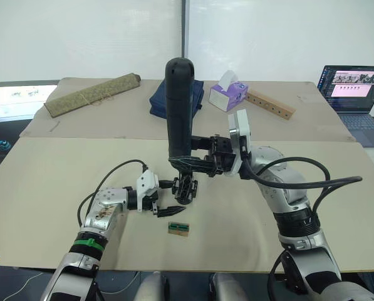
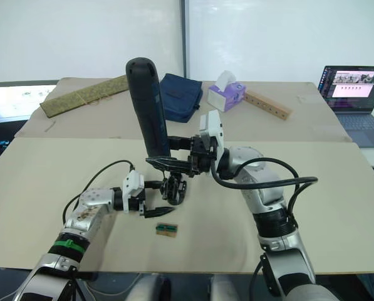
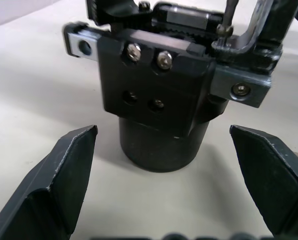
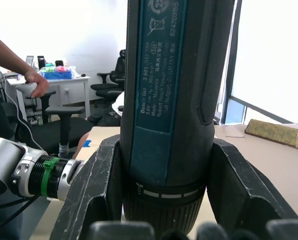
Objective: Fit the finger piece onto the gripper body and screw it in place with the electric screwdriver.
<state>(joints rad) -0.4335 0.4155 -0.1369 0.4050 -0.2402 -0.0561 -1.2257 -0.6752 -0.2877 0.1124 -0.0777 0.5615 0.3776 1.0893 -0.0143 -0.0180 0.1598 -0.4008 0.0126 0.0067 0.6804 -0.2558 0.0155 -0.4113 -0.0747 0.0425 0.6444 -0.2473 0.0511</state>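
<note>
At centre frame in the left eye view, the right gripper point(image 1: 188, 162) clamps the electric screwdriver point(image 1: 178, 106) upright, its two fingers closed around the lower barrel, rounded end pointing up. The right wrist view shows the fingers point(image 4: 99, 185) pressed against both sides of the tool's body. Directly below, the gripper body point(image 1: 187, 189) stands on the tan tabletop point(image 1: 61, 182), with the screwdriver's thin bit reaching down to its top edge in the left wrist view. The left gripper point(image 1: 166, 199), at lower left of centre, has its fingers spread wide, one on each side of the gripper body point(image 3: 158, 107) without touching it. A small tan block with a green top point(image 1: 178, 228) lies on the tabletop just below the gripper body. Whether the finger piece is mounted cannot be told. At upper right sit a tissue box point(image 1: 228, 94) and a laptop point(image 1: 356, 100).
</note>
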